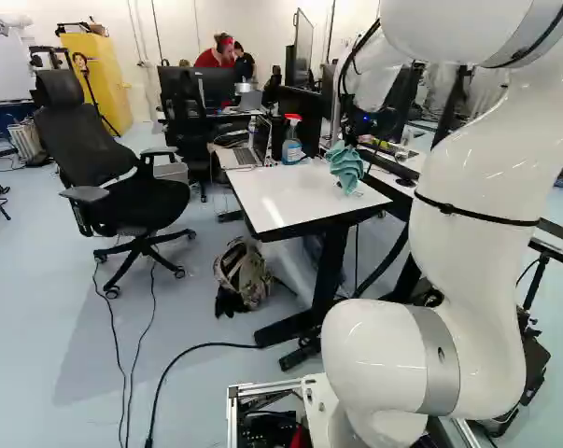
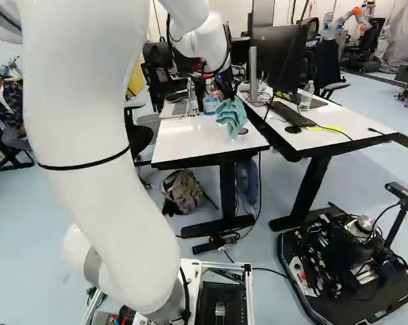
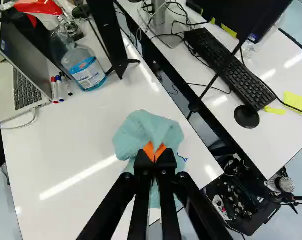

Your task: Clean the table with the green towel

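Observation:
Above the near right part of the white table [image 1: 276, 198], my gripper [image 2: 225, 96] points down with the green towel [image 2: 232, 118] bunched below it. In the wrist view both orange pads of the gripper [image 3: 155, 151] pinch a fold of the towel [image 3: 140, 131], so it is shut on the cloth. The towel hangs loosely around the fingertips and hides the tabletop under it; whether its lower edge touches the surface I cannot tell. A small blue mark [image 3: 183, 158] shows on the white top right beside the towel.
A spray bottle [image 3: 83, 62], markers [image 3: 60, 89] and a laptop [image 3: 23, 82] stand at the table's far end. A second desk with keyboard [image 3: 231, 67] and mouse [image 3: 246, 116] adjoins on the right. An office chair [image 1: 122, 191] stands left, a backpack [image 1: 244, 273] beneath. Another robot [image 2: 346, 20] is far back.

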{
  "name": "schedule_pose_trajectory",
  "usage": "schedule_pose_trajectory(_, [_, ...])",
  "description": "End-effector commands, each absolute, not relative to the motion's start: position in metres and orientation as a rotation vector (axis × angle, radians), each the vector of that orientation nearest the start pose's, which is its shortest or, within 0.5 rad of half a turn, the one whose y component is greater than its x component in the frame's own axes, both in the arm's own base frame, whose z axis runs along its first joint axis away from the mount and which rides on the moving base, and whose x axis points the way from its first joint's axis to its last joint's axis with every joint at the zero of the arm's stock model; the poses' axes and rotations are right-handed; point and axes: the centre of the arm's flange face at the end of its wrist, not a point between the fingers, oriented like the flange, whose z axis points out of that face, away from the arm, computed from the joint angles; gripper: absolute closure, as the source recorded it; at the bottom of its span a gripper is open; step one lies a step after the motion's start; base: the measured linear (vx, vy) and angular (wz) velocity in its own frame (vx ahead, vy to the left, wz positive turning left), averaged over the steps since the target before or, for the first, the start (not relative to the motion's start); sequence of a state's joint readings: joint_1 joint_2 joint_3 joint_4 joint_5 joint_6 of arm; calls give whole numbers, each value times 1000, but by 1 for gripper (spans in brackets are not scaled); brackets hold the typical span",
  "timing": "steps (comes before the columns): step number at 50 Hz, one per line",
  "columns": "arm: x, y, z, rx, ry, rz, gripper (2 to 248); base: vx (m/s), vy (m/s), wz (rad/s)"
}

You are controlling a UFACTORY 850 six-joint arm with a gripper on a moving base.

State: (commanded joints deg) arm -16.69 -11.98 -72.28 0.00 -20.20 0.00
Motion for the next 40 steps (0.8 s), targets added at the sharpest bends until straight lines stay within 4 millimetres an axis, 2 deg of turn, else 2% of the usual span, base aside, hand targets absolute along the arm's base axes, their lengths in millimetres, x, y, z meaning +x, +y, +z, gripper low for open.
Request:
schedule_pose_trajectory(22, [544, -204, 596, -3023, 549, -1102, 228, 0, 0, 0])
schedule_pose_trajectory(40, [544, -207, 595, -3024, 556, -1101, 228, 0, 0, 0])
